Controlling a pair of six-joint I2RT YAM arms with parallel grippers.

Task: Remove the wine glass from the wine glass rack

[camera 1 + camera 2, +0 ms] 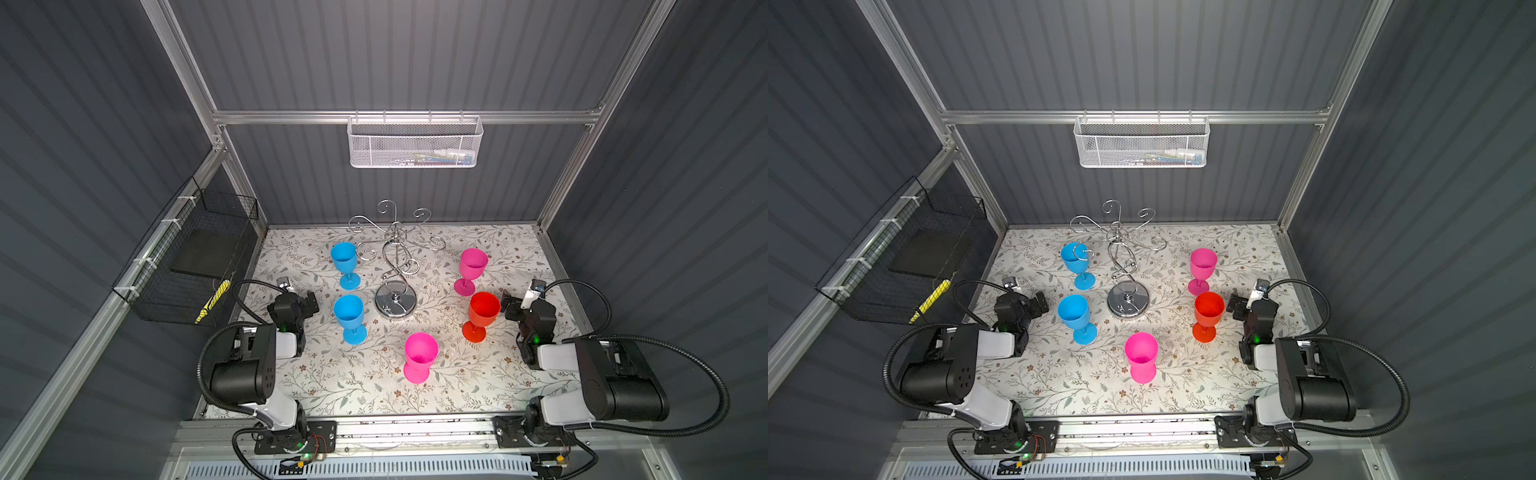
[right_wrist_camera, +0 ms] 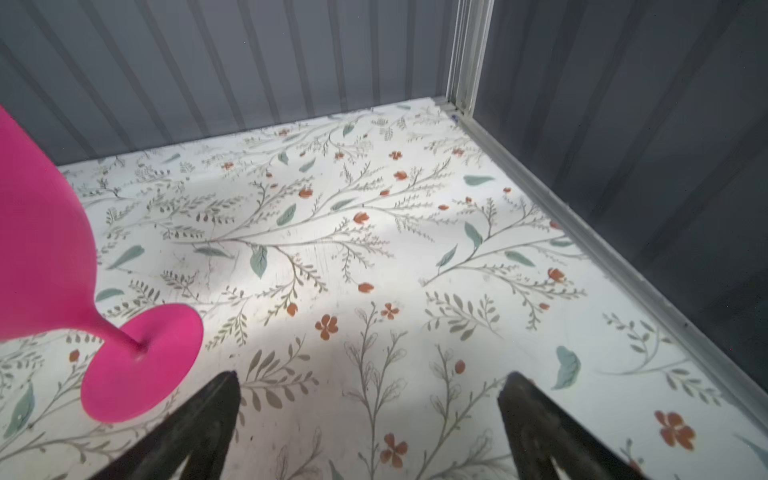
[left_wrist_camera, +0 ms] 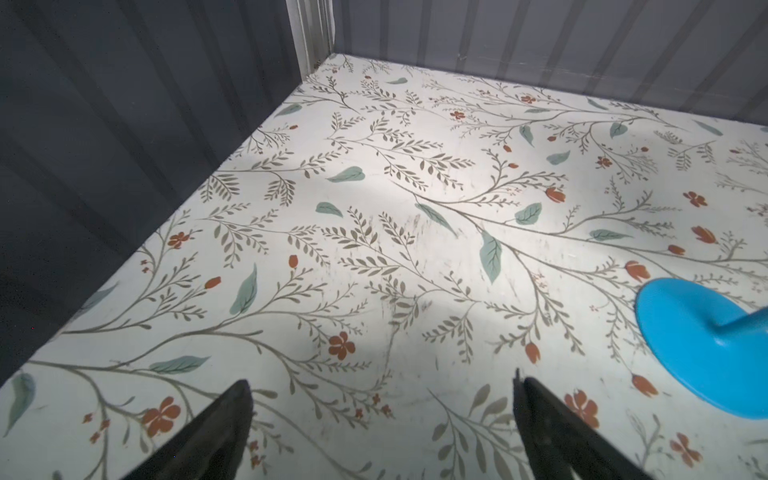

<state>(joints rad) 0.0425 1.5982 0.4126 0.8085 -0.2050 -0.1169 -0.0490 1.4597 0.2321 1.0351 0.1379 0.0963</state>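
Shiny chrome wire wine glass rack upright mid-table on floral tabletop, arms bare. Five plastic goblets upright around it: two blue, two pink, one red-orange. Left gripper and right gripper both spread wide, holding nothing, low at the table's sides.

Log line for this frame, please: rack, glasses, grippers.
wine glass rack: no glass hanging | five glasses: upright on table | left gripper: open, empty | right gripper: open, empty
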